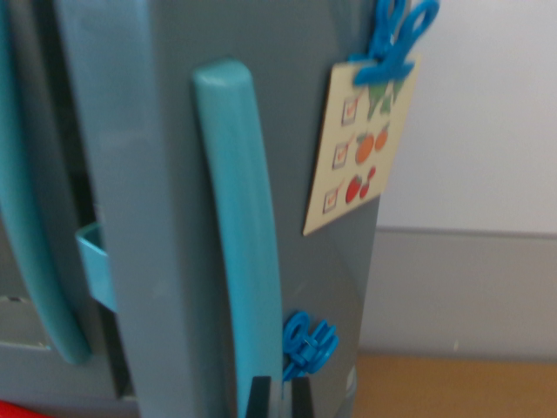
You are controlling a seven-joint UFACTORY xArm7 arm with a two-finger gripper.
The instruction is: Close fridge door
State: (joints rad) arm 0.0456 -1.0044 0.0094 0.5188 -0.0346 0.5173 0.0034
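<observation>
Fridge door (165, 174) fills most of the wrist view: grey panel, turned edge-on toward the camera, running top to bottom just left of centre. Not closed yet, as I read it: a dark gap shows on the wrist view's left between the door and the fridge body (39, 348), and a teal door shelf (94, 266) pokes out through that gap, so the door stands clearly ajar. Teal handle (244, 235) runs vertically down the door face, centre frame. A 2nd teal curved handle (30, 235) sits at the far left, probably on the other door, hard to confirm. Checklist card (361, 144) with fruit pictures hangs upper right on the door, held by a blue clip (396, 39); another blue clip (306, 344) sits low beside the handle. Pincer (278, 401): only 2 dark fingertips show at the bottom edge, narrowly spread, right at the handle's lower end; whether they touch or grip it I cannot tell. Brown desk (452, 387) at lower right, pale wall (487, 113) behind. Remaining work, my estimate: most of the swing, pushing the door toward the body until the gap and shelf vanish.
</observation>
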